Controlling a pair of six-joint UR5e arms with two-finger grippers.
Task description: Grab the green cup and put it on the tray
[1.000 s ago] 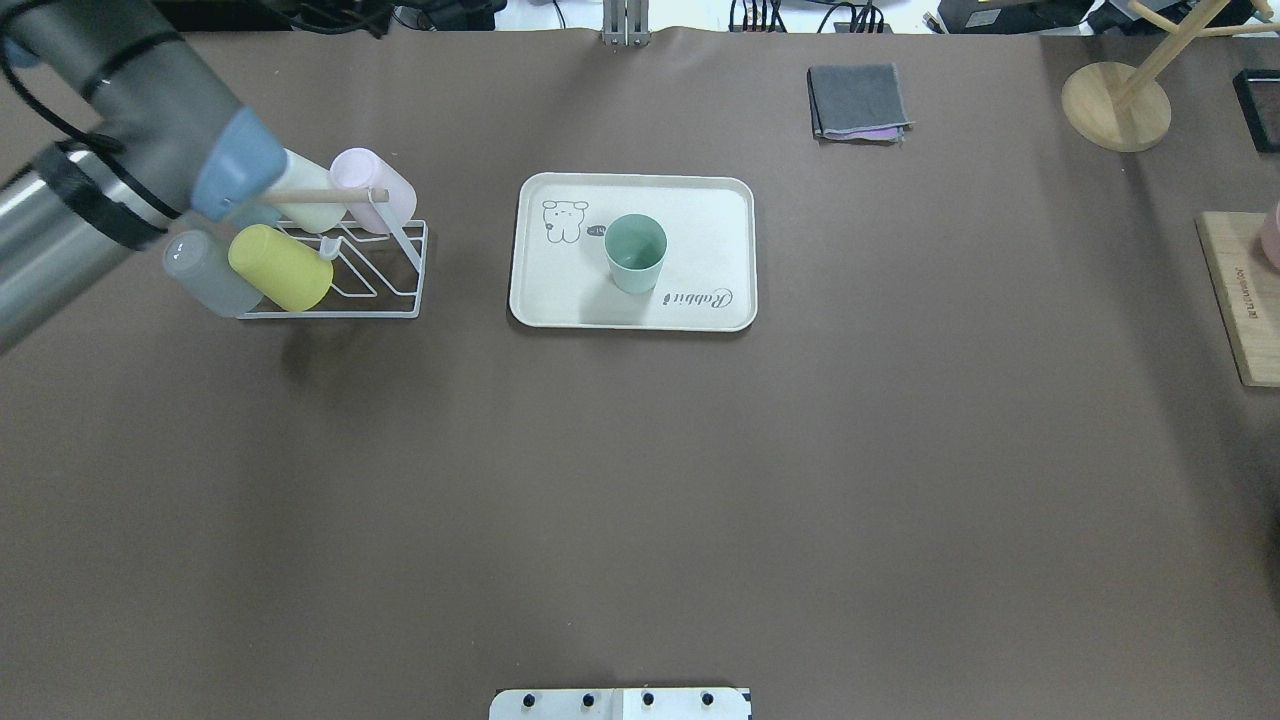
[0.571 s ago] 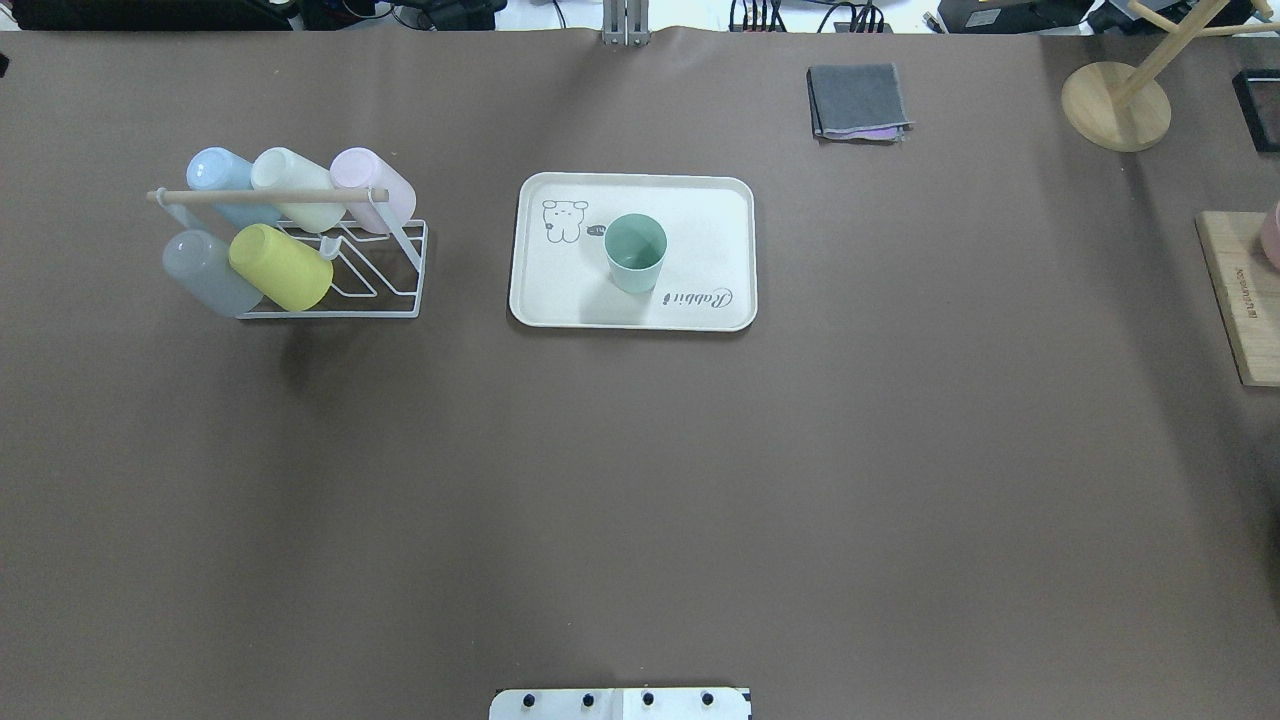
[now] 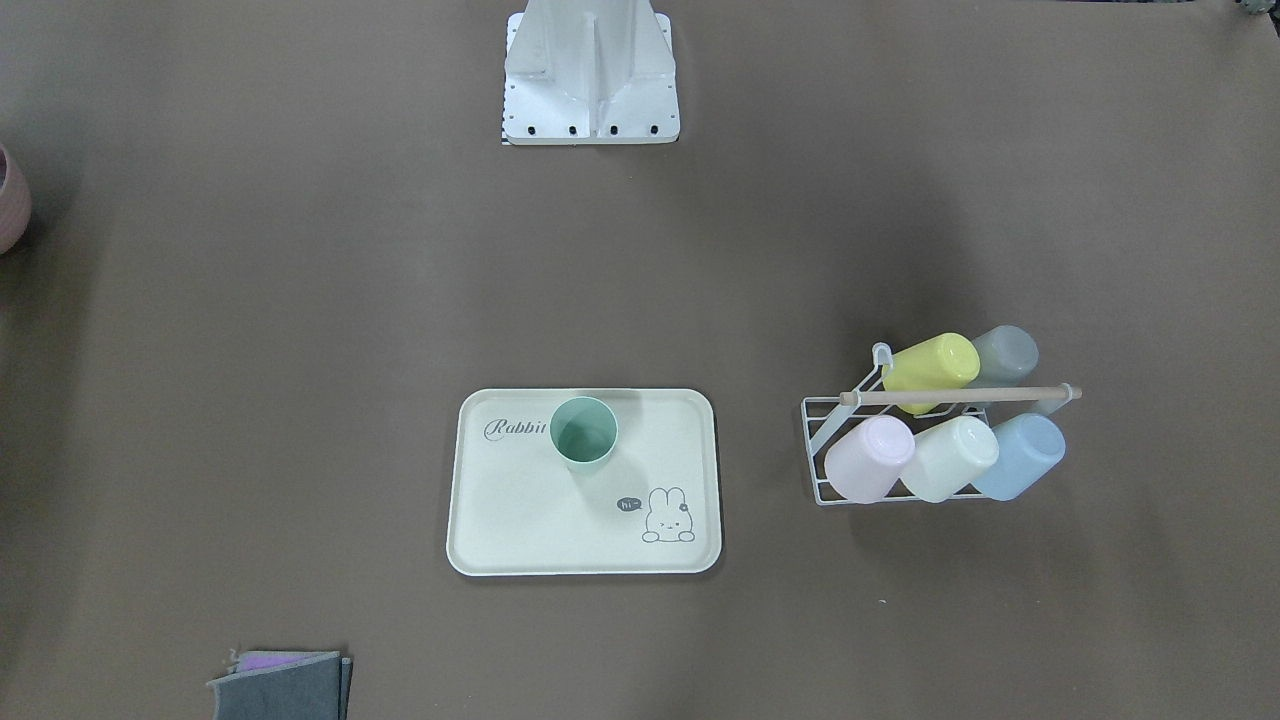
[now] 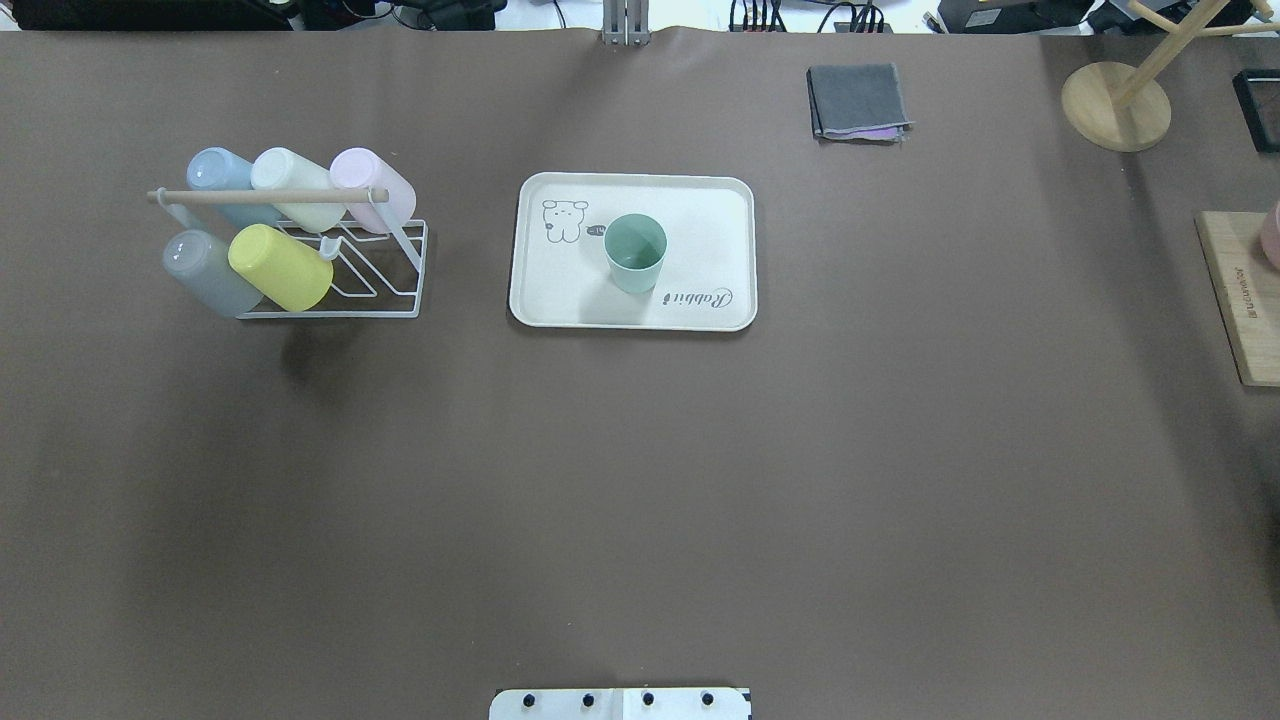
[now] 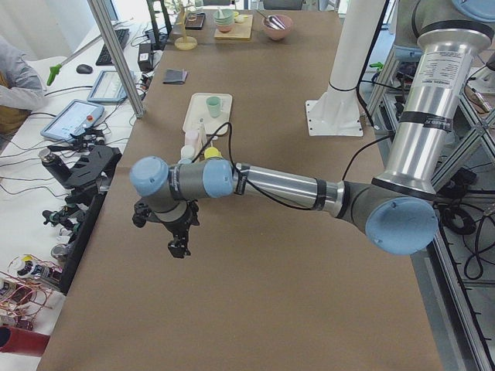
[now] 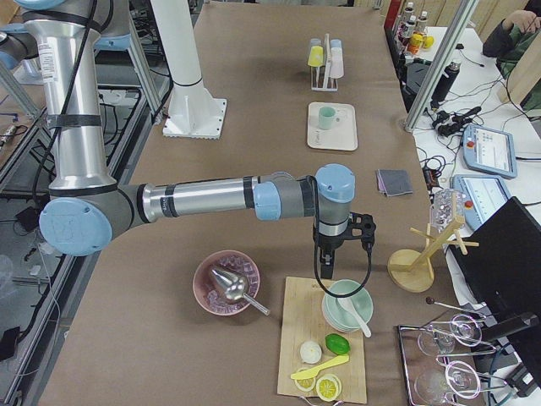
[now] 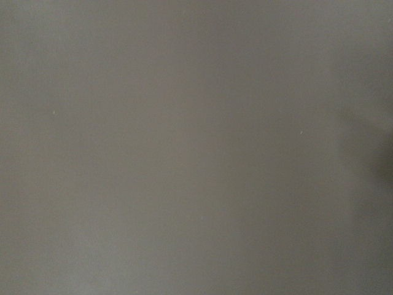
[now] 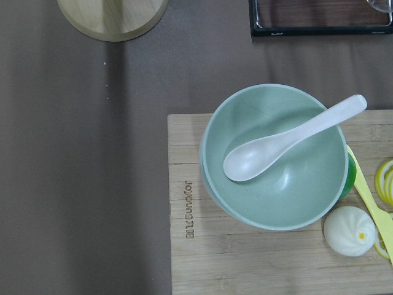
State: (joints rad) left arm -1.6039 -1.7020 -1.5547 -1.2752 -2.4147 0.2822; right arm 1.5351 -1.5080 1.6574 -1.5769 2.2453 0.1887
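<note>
The green cup stands upright on the cream tray, near the "Rabbit" script; both also show in the front view, the cup on the tray. Neither gripper is near them. My left gripper shows only in the exterior left view, low over bare table well to the left of the cup rack; I cannot tell if it is open or shut. My right gripper shows only in the exterior right view, above a bowl on a wooden board at the table's right end; I cannot tell its state either.
A white wire rack left of the tray holds several cups, among them a yellow-green one and a light blue one. A folded grey cloth, a wooden stand and a cutting board lie to the right.
My left arm, which covered part of the cup rack a second ago, has left the overhead view on the left. The cup and tray have not moved.
</note>
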